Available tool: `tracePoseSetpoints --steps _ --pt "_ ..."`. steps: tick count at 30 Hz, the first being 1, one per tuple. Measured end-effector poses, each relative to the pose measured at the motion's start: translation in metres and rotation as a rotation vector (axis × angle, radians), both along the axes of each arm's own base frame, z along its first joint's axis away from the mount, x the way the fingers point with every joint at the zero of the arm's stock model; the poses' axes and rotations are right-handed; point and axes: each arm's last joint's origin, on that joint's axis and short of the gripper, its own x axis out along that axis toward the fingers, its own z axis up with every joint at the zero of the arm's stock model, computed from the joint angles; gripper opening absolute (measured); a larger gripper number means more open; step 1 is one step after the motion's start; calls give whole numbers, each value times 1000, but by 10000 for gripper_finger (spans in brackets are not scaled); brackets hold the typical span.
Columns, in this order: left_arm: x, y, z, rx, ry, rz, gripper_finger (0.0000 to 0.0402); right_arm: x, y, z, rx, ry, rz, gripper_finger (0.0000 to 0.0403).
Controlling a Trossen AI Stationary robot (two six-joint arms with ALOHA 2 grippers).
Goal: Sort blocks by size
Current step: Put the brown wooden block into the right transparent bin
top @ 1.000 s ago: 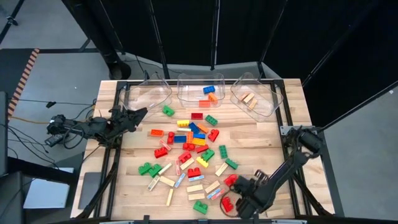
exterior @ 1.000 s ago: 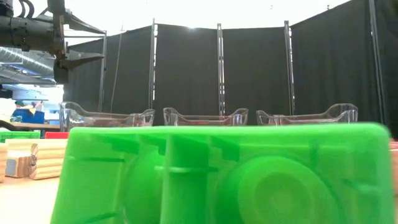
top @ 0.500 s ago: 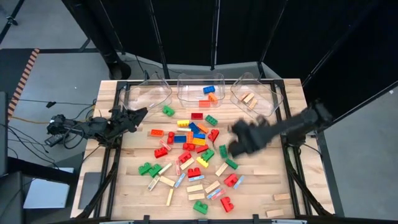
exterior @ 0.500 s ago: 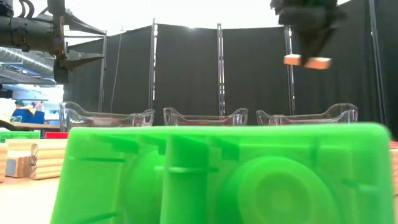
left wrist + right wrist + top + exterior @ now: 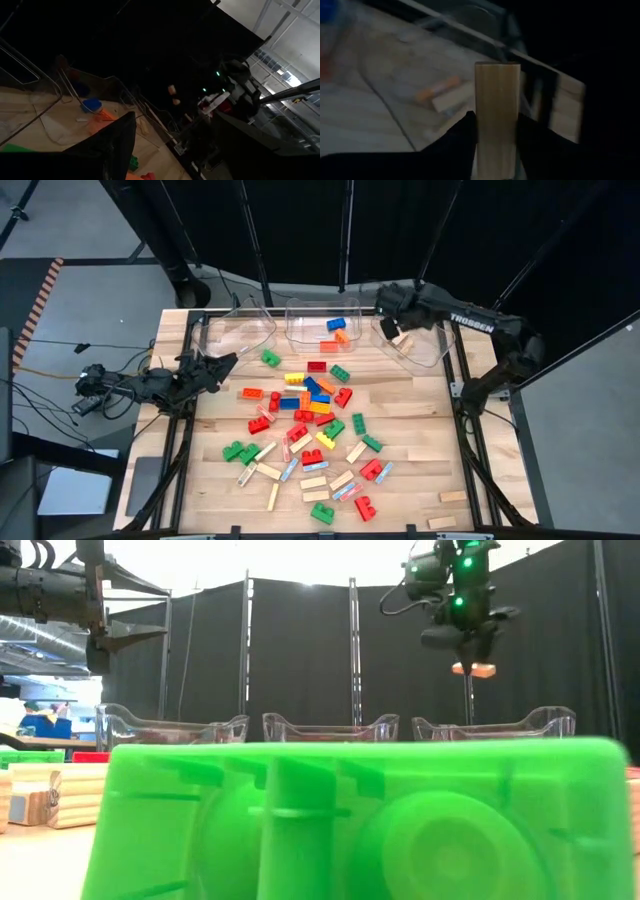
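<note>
Over the counter: pale wooden slatted counter (image 5: 420, 415) under both arms.
Bins: three clear plastic bins; right one (image 5: 425, 350) directly below the right end effector.
Loose blocks: coloured studded plastic bricks and tan wooden bars (image 5: 310, 425) well apart from it.
Right end effector (image 5: 393, 312): grasping a tan wooden bar (image 5: 496, 112).
Left end effector (image 5: 222, 363): released, jaws spread, near the left bin.
</note>
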Motion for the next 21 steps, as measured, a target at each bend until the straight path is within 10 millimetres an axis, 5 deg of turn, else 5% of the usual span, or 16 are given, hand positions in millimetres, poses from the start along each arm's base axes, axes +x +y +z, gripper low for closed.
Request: tracePoseSetpoints --steps 6,11,15,21 --pt "0 0 -1 3 11 -1 269 -6 -20 1 -5 -55 -16 281" --pt "0 0 -2 5 18 -2 269 -5 -4 -2 186 -26 108 301" --pt "0 0 -2 6 21 -2 269 14 49 -4 437 -2 413 281" --pt "1 0 -5 14 53 -3 269 22 180 -15 599 21 793 258"
